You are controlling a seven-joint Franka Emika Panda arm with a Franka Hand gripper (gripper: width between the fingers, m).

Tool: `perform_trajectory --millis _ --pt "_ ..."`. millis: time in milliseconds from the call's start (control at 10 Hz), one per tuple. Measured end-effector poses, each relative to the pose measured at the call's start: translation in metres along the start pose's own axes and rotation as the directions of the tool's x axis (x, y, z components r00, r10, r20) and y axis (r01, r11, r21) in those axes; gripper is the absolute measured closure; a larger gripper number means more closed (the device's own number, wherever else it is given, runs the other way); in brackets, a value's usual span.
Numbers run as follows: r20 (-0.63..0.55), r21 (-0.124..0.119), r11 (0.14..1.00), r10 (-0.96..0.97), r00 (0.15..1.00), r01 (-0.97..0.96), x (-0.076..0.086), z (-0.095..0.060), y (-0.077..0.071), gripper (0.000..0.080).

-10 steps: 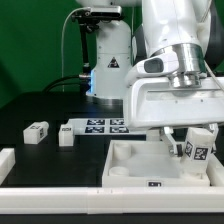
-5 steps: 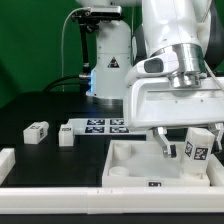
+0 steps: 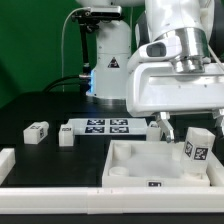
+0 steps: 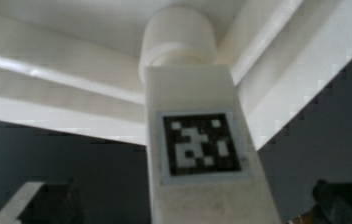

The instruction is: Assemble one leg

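Note:
A leg [image 3: 198, 146], a chunky white block with a black-and-white tag, stands upright in the corner socket on the exterior view's right of the large white square panel [image 3: 128, 168]. My gripper [image 3: 186, 122] is still around it, open, with one dark finger [image 3: 162, 121] showing to the exterior view's left of the leg. In the wrist view the leg [image 4: 198, 130] runs straight out from between my fingertips [image 4: 20, 203], which stand well apart from its sides. My gripper [image 4: 182, 208] holds nothing.
Two loose legs [image 3: 37, 131] [image 3: 67, 134] lie at the exterior view's left, and another leg [image 3: 155, 127] lies beside the marker board [image 3: 104, 126]. A white part [image 3: 5, 160] sits at the far left edge. The arm's base [image 3: 108, 60] stands behind.
My gripper has let go of the leg and risen. The fingers were low around the leg; now they are a little higher, still beside it. The leg stays upright in the socket.

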State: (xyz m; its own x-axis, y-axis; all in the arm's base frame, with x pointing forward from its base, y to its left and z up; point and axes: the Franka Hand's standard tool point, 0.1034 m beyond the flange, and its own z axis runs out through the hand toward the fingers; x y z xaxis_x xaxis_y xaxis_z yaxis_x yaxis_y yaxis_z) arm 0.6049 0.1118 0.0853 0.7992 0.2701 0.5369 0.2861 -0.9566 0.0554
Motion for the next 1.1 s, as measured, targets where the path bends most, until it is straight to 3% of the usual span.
perform_trajectory --millis 300,600,700,900,1100 --pt "0.035 0.013 1.0 0.0 0.999 0.0 0.001 0.0 -0.002 0.0151" --pt "0.276 0.076 0.996 0.016 0.961 -0.038 0.006 0.006 -0.007 0.0151" --pt "0.318 0.08 0.995 0.023 0.948 -0.051 0.01 0.007 -0.006 0.0151" --pt "0.513 0.109 0.99 0.017 0.858 -0.085 0.006 0.004 -0.007 0.0151" --pt "0.522 0.108 0.99 0.02 0.853 -0.09 0.011 0.009 -0.003 0.0151"
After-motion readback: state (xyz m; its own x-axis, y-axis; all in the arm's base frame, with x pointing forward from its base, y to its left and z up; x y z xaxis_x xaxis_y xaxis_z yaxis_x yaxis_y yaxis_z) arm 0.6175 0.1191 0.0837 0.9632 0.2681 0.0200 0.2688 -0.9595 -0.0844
